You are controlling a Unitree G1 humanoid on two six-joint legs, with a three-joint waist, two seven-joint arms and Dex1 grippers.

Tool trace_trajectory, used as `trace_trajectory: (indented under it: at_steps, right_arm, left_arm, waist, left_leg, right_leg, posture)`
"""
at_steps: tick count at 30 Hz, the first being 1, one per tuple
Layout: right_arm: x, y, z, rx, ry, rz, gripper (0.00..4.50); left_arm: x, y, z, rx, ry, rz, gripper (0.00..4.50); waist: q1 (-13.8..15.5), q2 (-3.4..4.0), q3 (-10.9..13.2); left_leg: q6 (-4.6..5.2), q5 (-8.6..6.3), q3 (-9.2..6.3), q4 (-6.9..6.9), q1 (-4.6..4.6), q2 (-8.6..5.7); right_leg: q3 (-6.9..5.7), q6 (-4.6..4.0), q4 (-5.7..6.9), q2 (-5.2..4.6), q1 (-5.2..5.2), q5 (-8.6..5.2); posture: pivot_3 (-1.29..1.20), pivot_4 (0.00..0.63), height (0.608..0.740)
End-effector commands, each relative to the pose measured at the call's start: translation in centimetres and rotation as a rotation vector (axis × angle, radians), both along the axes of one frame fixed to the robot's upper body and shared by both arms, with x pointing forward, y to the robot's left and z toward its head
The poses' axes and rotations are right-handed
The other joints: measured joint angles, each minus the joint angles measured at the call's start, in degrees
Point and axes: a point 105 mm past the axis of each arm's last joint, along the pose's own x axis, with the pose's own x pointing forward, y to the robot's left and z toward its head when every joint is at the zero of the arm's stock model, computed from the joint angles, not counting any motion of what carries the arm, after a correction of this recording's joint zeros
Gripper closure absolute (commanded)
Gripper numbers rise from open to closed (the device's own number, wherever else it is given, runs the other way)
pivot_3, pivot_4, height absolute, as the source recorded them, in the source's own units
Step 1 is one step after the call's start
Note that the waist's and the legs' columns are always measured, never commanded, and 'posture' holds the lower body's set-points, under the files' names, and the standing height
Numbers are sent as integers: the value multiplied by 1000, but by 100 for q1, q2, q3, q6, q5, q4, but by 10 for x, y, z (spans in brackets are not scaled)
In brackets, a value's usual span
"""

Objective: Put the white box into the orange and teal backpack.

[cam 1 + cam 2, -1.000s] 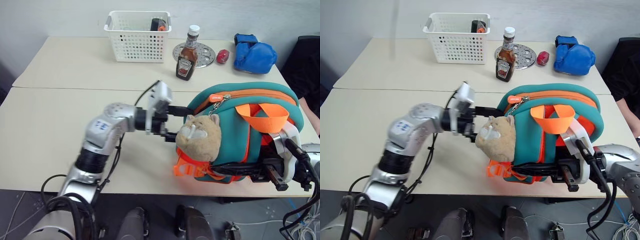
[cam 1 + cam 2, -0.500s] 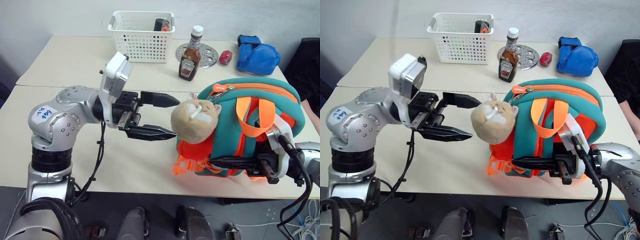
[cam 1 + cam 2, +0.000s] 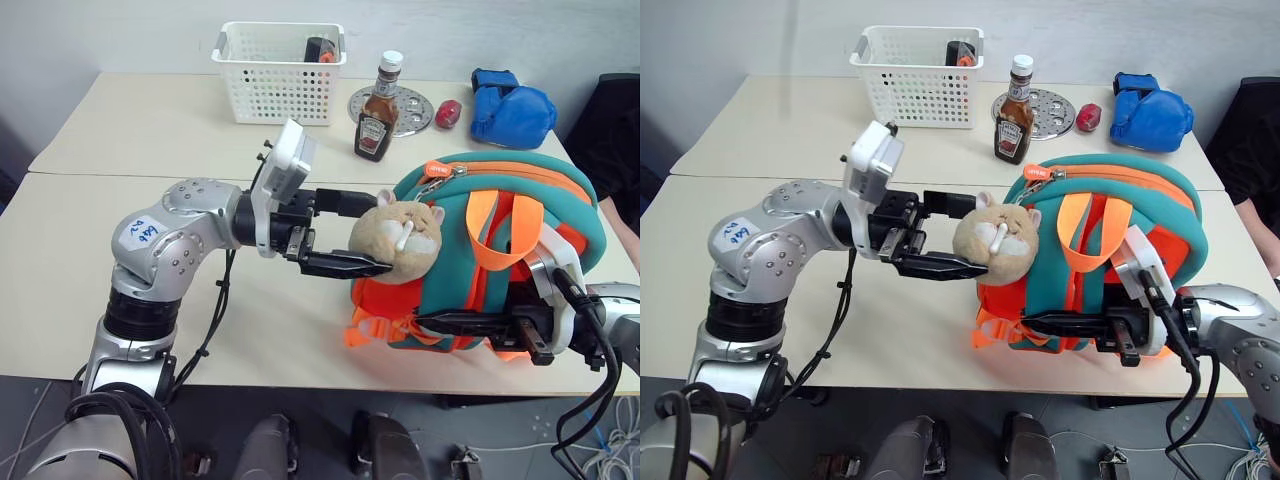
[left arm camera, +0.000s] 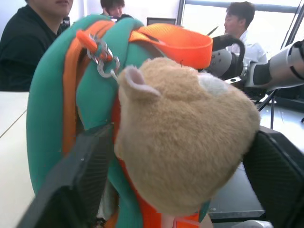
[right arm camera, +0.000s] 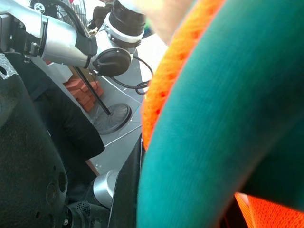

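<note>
Tan plush is what the left gripper has gone for: half a second ago its fingers hung spread in the open air short of the toy, and now they have come in on either side of it, one black finger against each flank, not quite pinching yet as far as I can tell. The backpack sits upright on the table, zip closed along the top. The right gripper is pressed shut on the lower front of the pack, steadying it. I see no white box on the table; my guess is it is already inside, or this grab at the toy is a misstep. The pack itself lies just behind the left fingers, touching the toy they flank.
</note>
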Motion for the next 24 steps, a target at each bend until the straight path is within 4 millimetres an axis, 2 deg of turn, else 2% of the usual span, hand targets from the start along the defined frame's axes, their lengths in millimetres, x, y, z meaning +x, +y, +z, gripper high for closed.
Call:
trace_trajectory:
  at_steps: [1,6,10,13,16,18,20,24]
  right_arm:
    - [-6,3,4,20,-23,19,4500]
    - [-9,3,2,33,-27,6,4500]
    - [-13,1,5,66,-23,-13,4500]
    - [-18,-2,9,100,-22,-11,4500]
    - [-20,-7,16,146,-22,-37,4500]
    - [-19,-9,18,164,-22,-56,4500]
    - [-18,-10,18,174,-20,-72,4500]
    - [-14,-11,17,187,-27,-102,4500]
  left_arm:
    - [4,8,18,-13,-62,13,1510]
    - [13,26,35,12,-106,31,2999]
    - [24,48,45,81,-155,72,3807]
    - [32,61,49,130,-194,106,4039]
    - [43,75,64,136,-235,160,4039]
    - [43,81,68,142,-240,155,4039]
    - [37,84,59,187,-233,112,4039]
    - [23,87,21,290,-186,41,4039]
  waist:
    - [-2,0,0]
    - [-8,0,0]
    - [-9,0,0]
    - [-8,0,0]
    - [0,-1,1]
    - [0,-1,1]
    - [-14,0,0]
    - [-64,1,0]
  left_leg:
    - [0,0,0,0,0,0]
    - [0,0,1,0,-1,0]
    - [0,0,1,0,-1,0]
    - [0,0,6,-1,-2,0]
    - [1,0,8,-1,-3,-1]
    - [2,-1,7,-1,-4,-1]
    - [4,-1,7,-1,-5,-1]
    - [2,-3,16,-5,-3,1]
  right_leg:
    - [0,0,0,1,-1,0]
    - [-2,0,0,3,-2,0]
    - [-3,0,0,6,-3,0]
    - [-12,0,1,9,-7,0]
    - [-21,0,1,8,-8,0]
    - [-21,0,0,7,-9,0]
    - [-20,0,4,8,-9,0]
    - [-17,-1,29,8,-16,-1]
  posture:
    - [0,150,740]
    - [0,150,740]
    - [0,150,740]
    - [0,150,740]
    - [0,150,740]
    - [0,150,740]
    - [0,150,740]
    - [0,150,740]
